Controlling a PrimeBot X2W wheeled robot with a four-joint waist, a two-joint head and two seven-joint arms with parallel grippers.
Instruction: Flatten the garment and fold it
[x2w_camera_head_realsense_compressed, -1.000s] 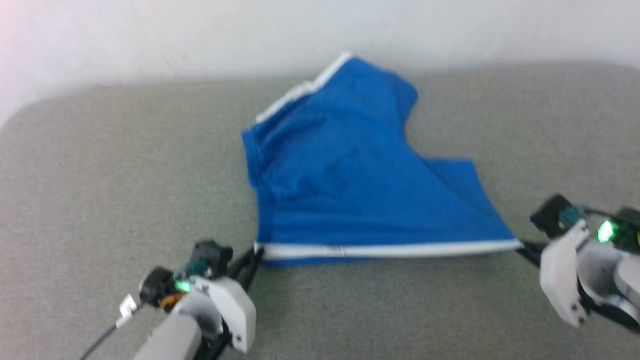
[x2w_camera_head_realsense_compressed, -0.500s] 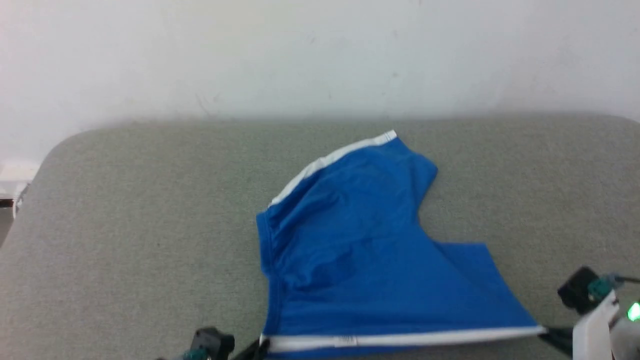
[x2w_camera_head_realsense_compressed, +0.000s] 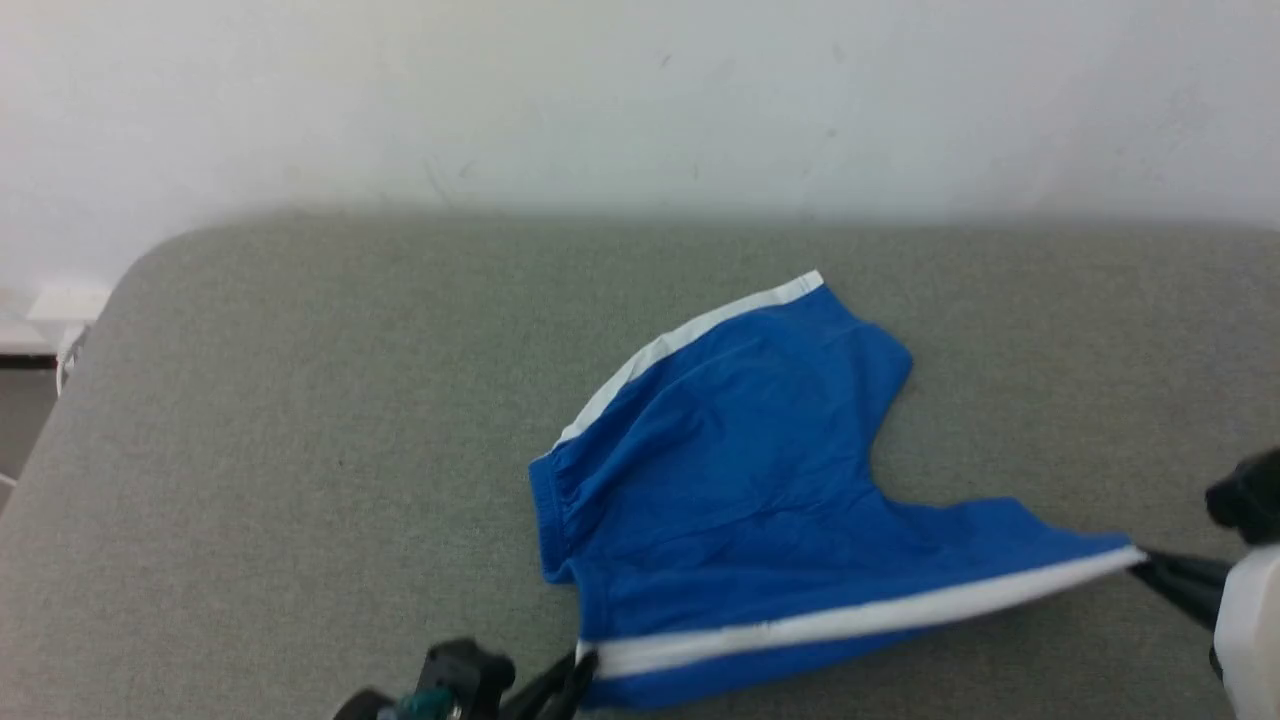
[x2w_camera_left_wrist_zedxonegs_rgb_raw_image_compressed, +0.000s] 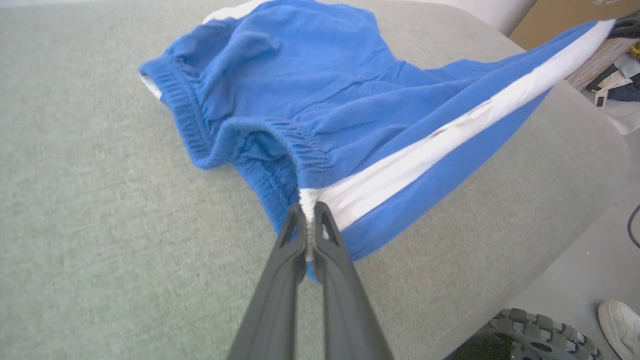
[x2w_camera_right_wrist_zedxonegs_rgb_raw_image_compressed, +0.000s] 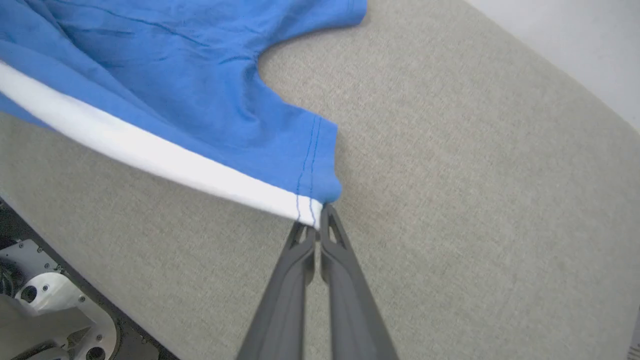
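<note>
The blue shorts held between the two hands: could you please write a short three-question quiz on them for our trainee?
1. True or false: the left hand is shut on the waistband end of the bright blue fabric shorts.
2. The right hand grips: A) the hem end of the white side stripe; B) the crotch; C) nothing.
3. Fill in: the shorts rest on a ___ fabric-covered surface.
Key: 1 true; 2 A; 3 grey.
</note>
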